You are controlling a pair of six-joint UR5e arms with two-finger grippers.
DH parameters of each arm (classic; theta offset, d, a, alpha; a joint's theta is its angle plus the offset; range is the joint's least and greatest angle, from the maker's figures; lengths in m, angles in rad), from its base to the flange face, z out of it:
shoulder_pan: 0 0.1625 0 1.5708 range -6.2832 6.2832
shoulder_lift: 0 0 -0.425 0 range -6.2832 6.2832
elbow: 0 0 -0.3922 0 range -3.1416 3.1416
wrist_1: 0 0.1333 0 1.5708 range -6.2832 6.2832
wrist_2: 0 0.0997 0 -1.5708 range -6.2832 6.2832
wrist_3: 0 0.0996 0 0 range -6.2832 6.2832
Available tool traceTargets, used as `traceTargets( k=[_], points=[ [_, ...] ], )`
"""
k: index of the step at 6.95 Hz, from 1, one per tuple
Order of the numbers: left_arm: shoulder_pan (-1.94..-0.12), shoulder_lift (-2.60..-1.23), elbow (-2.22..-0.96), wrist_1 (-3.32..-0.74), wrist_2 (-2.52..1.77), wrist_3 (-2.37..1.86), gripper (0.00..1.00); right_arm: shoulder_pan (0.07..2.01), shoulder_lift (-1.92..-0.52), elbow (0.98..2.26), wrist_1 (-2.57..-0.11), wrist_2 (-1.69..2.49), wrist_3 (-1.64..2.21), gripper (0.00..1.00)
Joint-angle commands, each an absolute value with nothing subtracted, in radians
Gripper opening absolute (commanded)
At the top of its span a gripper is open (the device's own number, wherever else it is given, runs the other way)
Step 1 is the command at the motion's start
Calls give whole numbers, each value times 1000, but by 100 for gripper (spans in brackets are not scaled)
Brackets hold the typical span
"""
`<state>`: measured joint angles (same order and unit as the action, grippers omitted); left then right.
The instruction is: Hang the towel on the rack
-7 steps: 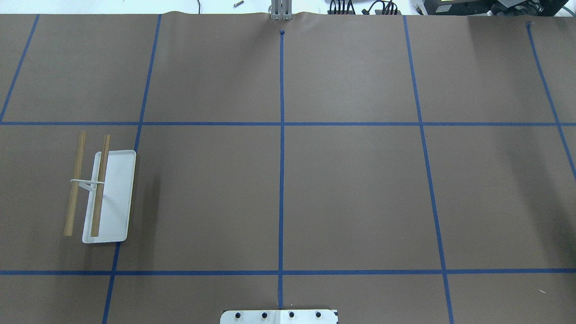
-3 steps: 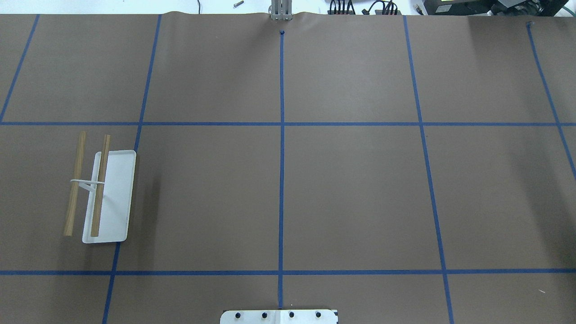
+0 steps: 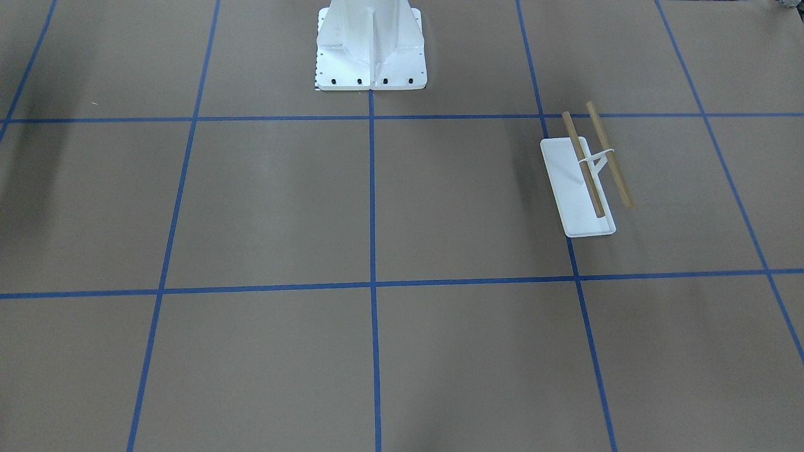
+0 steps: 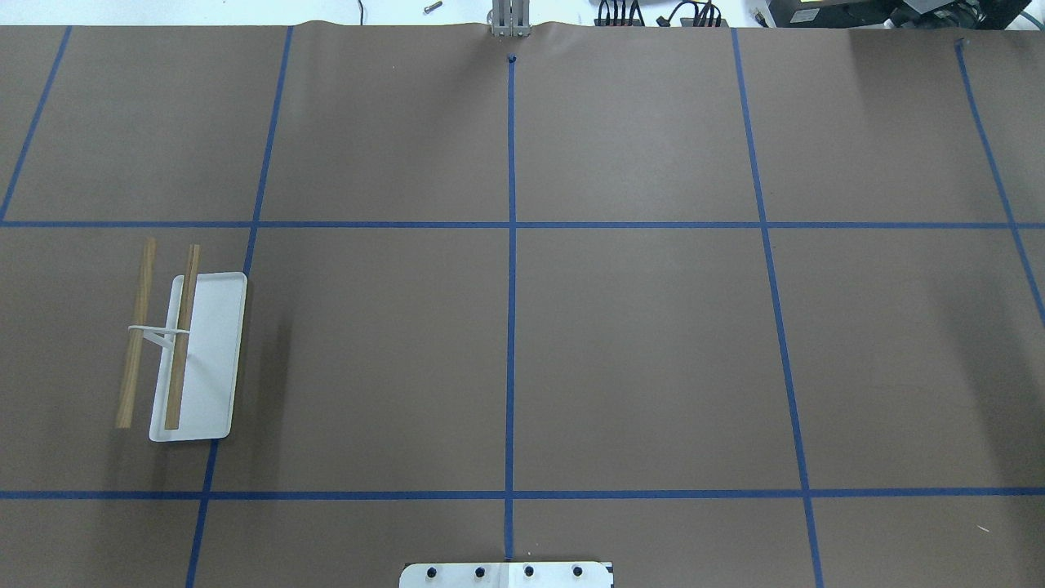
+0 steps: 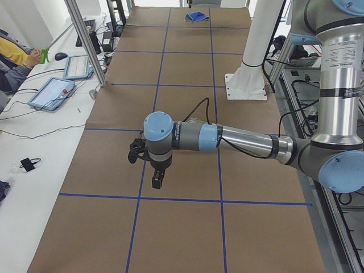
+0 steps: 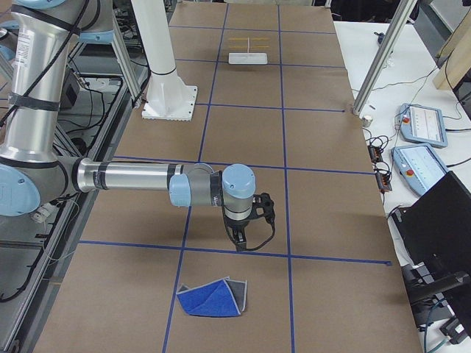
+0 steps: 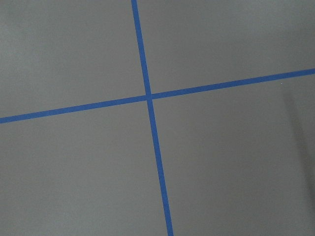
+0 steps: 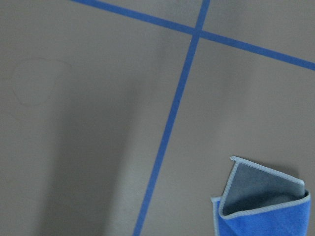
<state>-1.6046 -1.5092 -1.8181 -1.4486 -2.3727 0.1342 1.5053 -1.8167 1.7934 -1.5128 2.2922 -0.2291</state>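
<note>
The towel point(image 6: 213, 298) is a folded royal-blue cloth with a grey underside, flat on the brown table at the robot's right end. It also shows in the right wrist view point(image 8: 266, 201) and, far off, in the exterior left view point(image 5: 197, 16). The rack point(image 4: 184, 351) stands at the left end on its white tray base with two wooden bars; it also shows in the front-facing view point(image 3: 587, 179) and the exterior right view point(image 6: 248, 48). My left gripper point(image 5: 156, 181) hangs over the table. My right gripper point(image 6: 239, 240) hangs just short of the towel. I cannot tell whether either is open or shut.
The large white bolted pedestal point(image 3: 370, 44) stands at the robot's side of the table. Blue tape lines grid the brown table cover point(image 4: 637, 351). Tablets and cables lie on the operators' side point(image 5: 54, 91), with a metal post point(image 5: 85, 40) there.
</note>
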Motion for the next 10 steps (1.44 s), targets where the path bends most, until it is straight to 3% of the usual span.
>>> traceTargets(
  k=[1, 3, 5, 8, 10],
  points=[
    [-1605, -1509, -1816, -1450, -2390, 133, 98, 1503, -1822, 1656, -1432, 2196, -455, 100],
    [-1605, -1509, -1807, -1450, -2421, 135, 98, 1474, -1822, 1403, -1065, 2207, -442, 99],
    [-1605, -1509, -1802, -1450, -2421, 135, 98, 1413, -1835, 1396, -1040, 2201, -462, 94],
    [-1605, -1509, -1798, -1450, -2421, 137, 98, 1339, -1824, 1394, -1040, 2092, -541, 75],
    [-1605, -1509, -1748, -1518, -2421, 135, 98, 1342, -1832, 1396, -1043, 2088, -580, 75]
  ],
)
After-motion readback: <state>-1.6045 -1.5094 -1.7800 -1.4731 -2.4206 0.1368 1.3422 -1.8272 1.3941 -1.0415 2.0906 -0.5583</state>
